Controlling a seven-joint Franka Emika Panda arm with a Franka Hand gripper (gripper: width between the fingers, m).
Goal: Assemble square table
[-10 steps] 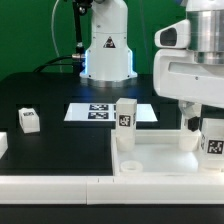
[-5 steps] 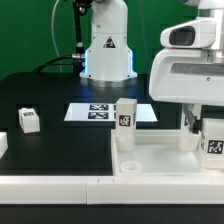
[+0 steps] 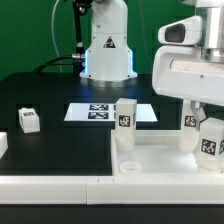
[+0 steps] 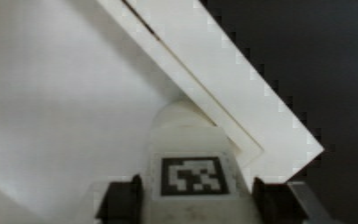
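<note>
The square table's white panel (image 3: 160, 155) lies at the front right of the exterior view, and its surface fills the wrist view (image 4: 51, 100) with its raised rim (image 4: 220, 80). One white leg (image 3: 125, 122) stands upright at the panel's far left corner. My gripper (image 3: 205, 128) is shut on another tagged leg (image 3: 209, 143) and holds it upright at the panel's right side. In the wrist view this leg (image 4: 197, 165) sits between my dark fingers (image 4: 121, 200). Two more legs lie on the table at the left, one (image 3: 28, 120) further in and one (image 3: 2, 145) at the edge.
The marker board (image 3: 100, 112) lies flat behind the panel. The robot's base (image 3: 107, 50) stands at the back. A long white rail (image 3: 60, 185) runs along the table's front edge.
My hand has stayed in place, and the fingers have closed on the leg. The other parts have not moved.
</note>
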